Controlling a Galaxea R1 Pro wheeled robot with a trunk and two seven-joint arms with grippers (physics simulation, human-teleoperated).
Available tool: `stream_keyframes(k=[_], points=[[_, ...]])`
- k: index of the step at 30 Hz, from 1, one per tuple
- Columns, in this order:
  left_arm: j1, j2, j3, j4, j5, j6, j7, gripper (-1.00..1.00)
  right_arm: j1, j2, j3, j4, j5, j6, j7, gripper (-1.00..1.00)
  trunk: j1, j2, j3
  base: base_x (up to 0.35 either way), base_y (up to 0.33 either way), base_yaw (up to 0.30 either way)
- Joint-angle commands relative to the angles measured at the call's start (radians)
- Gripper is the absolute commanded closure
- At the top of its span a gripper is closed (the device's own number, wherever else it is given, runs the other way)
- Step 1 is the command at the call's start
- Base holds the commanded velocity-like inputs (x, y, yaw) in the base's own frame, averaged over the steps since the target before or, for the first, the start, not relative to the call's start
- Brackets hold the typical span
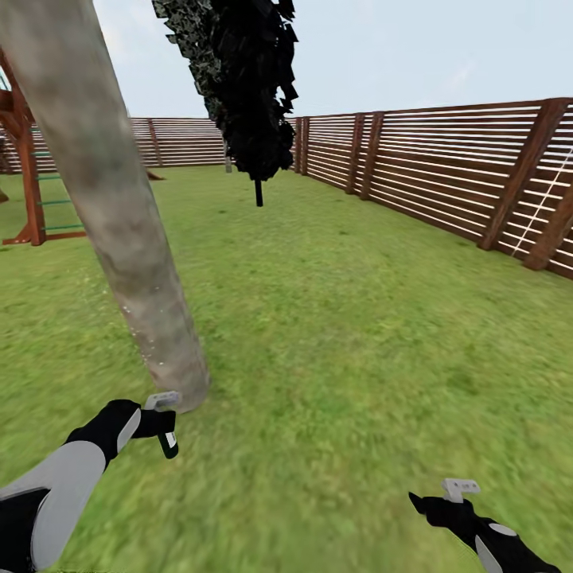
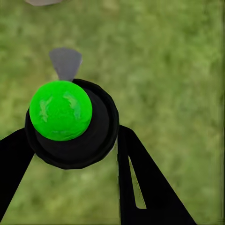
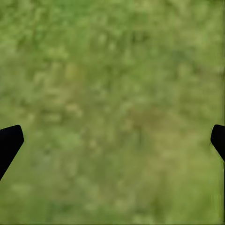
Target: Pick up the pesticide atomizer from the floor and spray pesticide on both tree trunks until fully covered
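Note:
The thick mottled grey-brown tree trunk (image 1: 119,215) leans up to the left from its base in the lawn. A few pale pesticide specks (image 1: 146,348) dot its lower part. Just in front of the base, my left gripper (image 1: 161,426) is shut on the pesticide atomizer (image 1: 169,442), whose grey trigger head (image 1: 163,399) sits close to the trunk. In the left wrist view the atomizer (image 2: 70,124) shows its dark round end with the green spot, held between the black fingers (image 2: 140,178). My right gripper (image 1: 426,503) hangs open over bare grass at the lower right, its fingertips (image 3: 9,140) wide apart.
A brown slatted fence (image 1: 446,175) runs along the right and the back of the lawn. Farther back stands a plant with dark ragged foliage (image 1: 243,87) on a thin black stem. A wooden play frame (image 1: 28,167) rises at the far left. Open grass (image 1: 342,342) spreads to the right.

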Motion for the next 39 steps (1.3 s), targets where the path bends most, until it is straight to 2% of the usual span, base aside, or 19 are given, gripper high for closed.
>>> stream_keyframes(k=[1, 6, 16, 32, 35, 39], points=[[0.000, 0.000, 0.000, 0.000, 0.000, 0.000, 0.001, 1.00, 0.000, 0.000, 0.000, 0.000, 0.000, 0.000, 0.000, -1.00, 0.000, 0.000, 0.000, 0.139, -0.280, 0.239], [0.000, 0.000, 0.000, 0.000, 0.000, 0.000, 0.001, 1.00, 0.000, 0.000, 0.000, 0.000, 0.000, 0.000, 0.000, -1.00, 0.000, 0.000, 0.000, 0.139, -0.280, 0.239], [0.000, 0.000, 0.000, 0.000, 0.000, 0.000, 0.001, 1.00, 0.000, 0.000, 0.000, 0.000, 0.000, 0.000, 0.000, -1.00, 0.000, 0.000, 0.000, 0.137, -0.281, 0.037], [0.001, 0.000, 0.000, 0.001, 0.003, -0.001, 0.002, 1.00, 0.000, -0.001, 0.000, 0.000, 0.000, 0.000, 0.000, -1.00, 0.000, 0.000, 0.000, 0.052, -0.293, 0.269], [0.000, -0.019, -0.003, -0.012, -0.002, -0.022, 0.002, 1.00, 0.000, -0.001, 0.000, 0.000, 0.000, 0.000, 0.000, -1.00, 0.000, 0.000, 0.000, 0.198, -0.199, 0.277], [0.000, -0.024, -0.003, -0.010, 0.002, -0.028, 0.003, 1.00, 0.000, -0.003, 0.000, 0.000, 0.000, 0.000, 0.000, -1.00, 0.000, 0.000, 0.000, 0.207, -0.129, 0.277]])
